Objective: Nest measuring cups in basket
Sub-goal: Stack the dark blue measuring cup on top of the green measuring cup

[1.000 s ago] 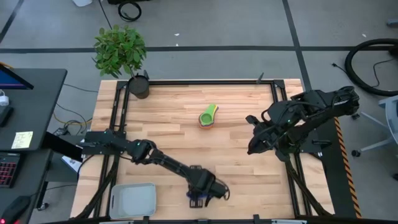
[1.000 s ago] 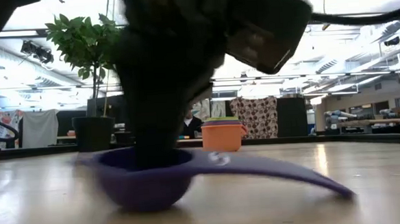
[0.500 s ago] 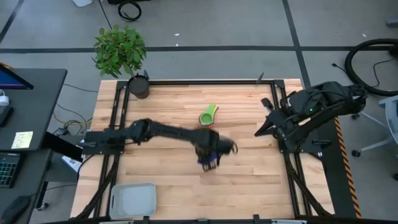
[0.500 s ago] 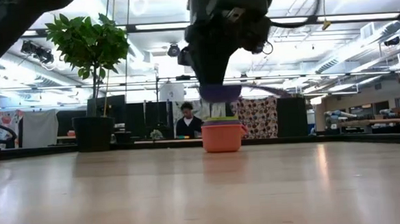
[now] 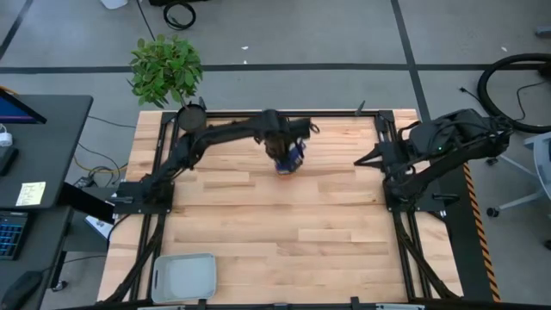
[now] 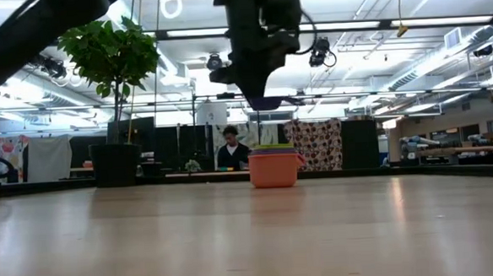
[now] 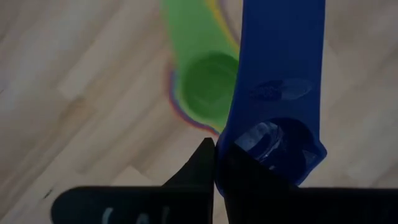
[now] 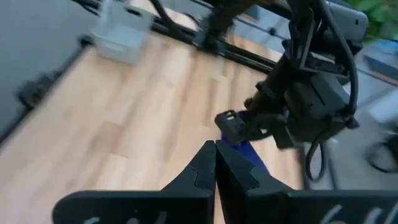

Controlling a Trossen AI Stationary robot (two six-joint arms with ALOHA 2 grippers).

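My left gripper [image 5: 288,151] hangs shut over the far middle of the table with the dark blue measuring cup [image 7: 277,93]. Directly under it stands a stack of nested cups [image 6: 275,168], orange at the bottom with a green one [image 7: 208,87] on top, resting on the wood. The blue cup [image 6: 266,104] hovers a short way above that stack. The light grey basket [image 5: 183,275] lies at the near left corner. My right gripper [image 8: 216,151] is shut on nothing at the right edge. My left gripper pinches the dark blue cup's bowl wall [image 7: 233,149] on the side away from its handle, seemingly one finger inside the bowl and one [image 7: 202,163] outside. The fingers point down from above. The cup is lifted clear, with the handle [image 7: 283,43] sticking out sideways.
A dark round pot with a leafy plant [image 5: 193,119] stands at the far left corner. Black rails [image 5: 392,172] run along the left and right table edges. Bare wood fills the middle and the near right. A person shows far behind the table in the low view.
My left gripper has lifted the dark blue cup off the wood near the near edge and carried it across toward the far edge, to above the stack. My right arm has moved toward the far edge.
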